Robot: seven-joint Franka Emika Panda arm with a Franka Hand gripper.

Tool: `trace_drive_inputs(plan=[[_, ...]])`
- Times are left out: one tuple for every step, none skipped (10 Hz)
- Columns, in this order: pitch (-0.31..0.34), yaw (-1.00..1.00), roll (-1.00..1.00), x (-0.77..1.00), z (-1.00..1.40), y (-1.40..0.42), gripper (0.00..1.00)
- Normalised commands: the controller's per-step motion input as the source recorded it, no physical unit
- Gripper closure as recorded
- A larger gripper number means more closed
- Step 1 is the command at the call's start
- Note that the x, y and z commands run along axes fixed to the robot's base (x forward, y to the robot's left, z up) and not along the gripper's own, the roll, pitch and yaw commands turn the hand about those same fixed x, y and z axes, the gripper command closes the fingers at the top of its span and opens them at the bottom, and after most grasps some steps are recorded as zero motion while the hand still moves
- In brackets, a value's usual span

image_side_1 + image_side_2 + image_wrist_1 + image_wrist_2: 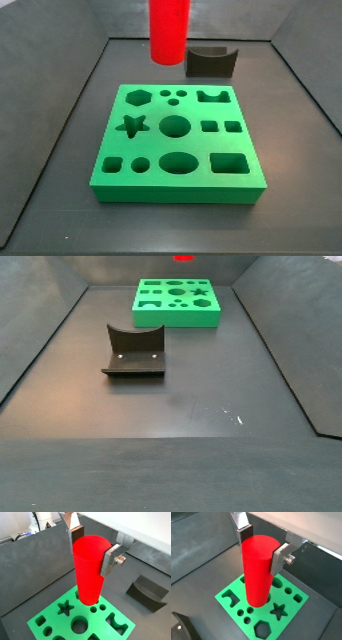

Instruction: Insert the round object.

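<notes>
A red cylinder (89, 569) hangs upright above a green block (57, 623), clamped near its upper end by the end effector (93, 548). Both wrist views show the grip: flat silver fingers (280, 556) press against opposite sides of the smooth, plain red piece, whose flat round top sits between them. Its long axis runs vertically, the lower end pointing down at the block and clear of it.

Neither side view shows the fingers. In a side view, only the lower part of the cylinder (167, 30) enters from the top edge, hanging over the far end of the green block (187, 185), with the dark fixture (211, 62) standing just behind the block on the grey tabletop (54, 150). In a side view taken from the opposite end, the fixture (134, 351) stands in the foreground, well apart from the green block (178, 318) at the back, and just a sliver of red (185, 258) shows at the top edge above it.

The block's upper face carries cut-out sockets: a large round hole (175, 125), a star (131, 125), a hexagon (136, 97), squares, small circles and an oval. The wrist views look down past the cylinder onto these sockets, and the fixture (148, 592) appears beside the block.
</notes>
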Motion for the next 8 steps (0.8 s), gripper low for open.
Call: trace_drive_inputs(plan=[[0.039,0.00,0.11,0.17,-0.65,-0.15,1.00],[0.000,0.00,0.02,0.05,-0.67,-0.19,1.00],[0.000,0.00,-0.05,0.00,-0.58,-0.12,1.00],[-0.010,0.00,-0.14,0.00,-0.51,-0.09,1.00],[0.000,0.00,-0.13,0.00,-0.49,-0.13,1.00],[0.000,0.00,-0.03,0.05,-0.45,-0.17,1.00],[0.000,-0.05,0.00,0.13,-0.42,-0.24,1.00],[0.014,-0.06,0.02,0.13,-0.35,-0.24,1.00]])
